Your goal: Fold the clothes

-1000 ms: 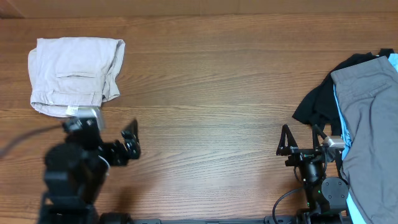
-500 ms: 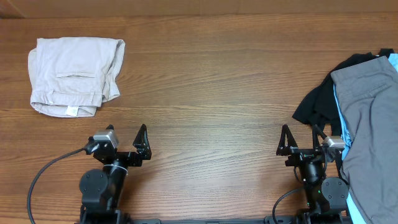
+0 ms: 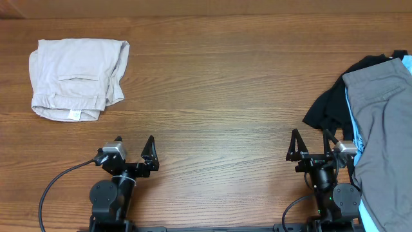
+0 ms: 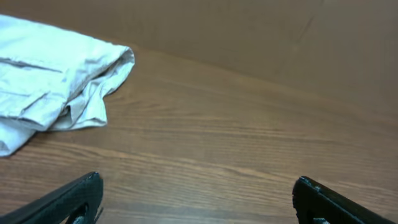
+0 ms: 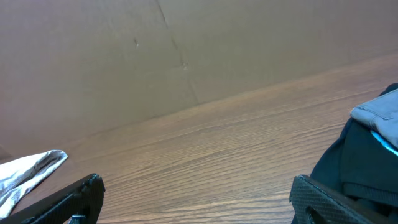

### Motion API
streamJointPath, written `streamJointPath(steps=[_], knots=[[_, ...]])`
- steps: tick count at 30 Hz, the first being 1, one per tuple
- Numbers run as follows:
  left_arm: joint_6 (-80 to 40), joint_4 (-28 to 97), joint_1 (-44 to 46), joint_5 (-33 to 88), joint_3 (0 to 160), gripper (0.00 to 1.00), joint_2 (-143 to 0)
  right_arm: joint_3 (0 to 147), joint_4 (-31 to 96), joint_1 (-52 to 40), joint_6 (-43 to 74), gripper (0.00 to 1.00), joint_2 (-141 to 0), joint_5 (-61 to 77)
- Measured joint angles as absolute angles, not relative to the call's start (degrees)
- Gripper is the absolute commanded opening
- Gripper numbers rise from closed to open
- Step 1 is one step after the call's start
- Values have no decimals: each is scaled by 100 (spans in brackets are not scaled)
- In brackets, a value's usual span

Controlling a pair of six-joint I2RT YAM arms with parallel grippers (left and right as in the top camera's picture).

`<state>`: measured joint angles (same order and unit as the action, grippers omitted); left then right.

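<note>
At the far left of the desk [image 3: 219, 96], seen from overhead, the folded beige shorts [image 3: 77, 78] were laid flat, judged finished and set well apart from the grey garment [image 3: 380, 122] and black garment [image 3: 328, 106] heaped at the right. By the left wrist view, the left jaws were shown spread wide and empty, the shorts ahead to their left. By the right wrist view, the right jaws were likewise shown wide and empty, near the black garment.

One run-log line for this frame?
beige shorts: folded, far left | left gripper: open, empty | right gripper: open, empty | grey garment: right edge pile

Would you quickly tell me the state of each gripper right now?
Left gripper: open, holding nothing.
Right gripper: open, holding nothing.
</note>
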<state>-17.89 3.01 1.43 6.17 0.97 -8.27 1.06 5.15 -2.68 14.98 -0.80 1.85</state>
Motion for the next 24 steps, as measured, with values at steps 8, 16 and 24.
streamJointPath(steps=[8, 16, 24], knots=[[-1789, 390, 143, 617, 75, 100, -799, 106, 510, -268, 1496, 100, -80, 183], [-1789, 390, 143, 617, 73, 100, -799, 106, 508, -268, 1498, 100, -80, 183], [-1789, 390, 143, 617, 73, 100, -799, 106, 513, -268, 1498, 100, -80, 183]])
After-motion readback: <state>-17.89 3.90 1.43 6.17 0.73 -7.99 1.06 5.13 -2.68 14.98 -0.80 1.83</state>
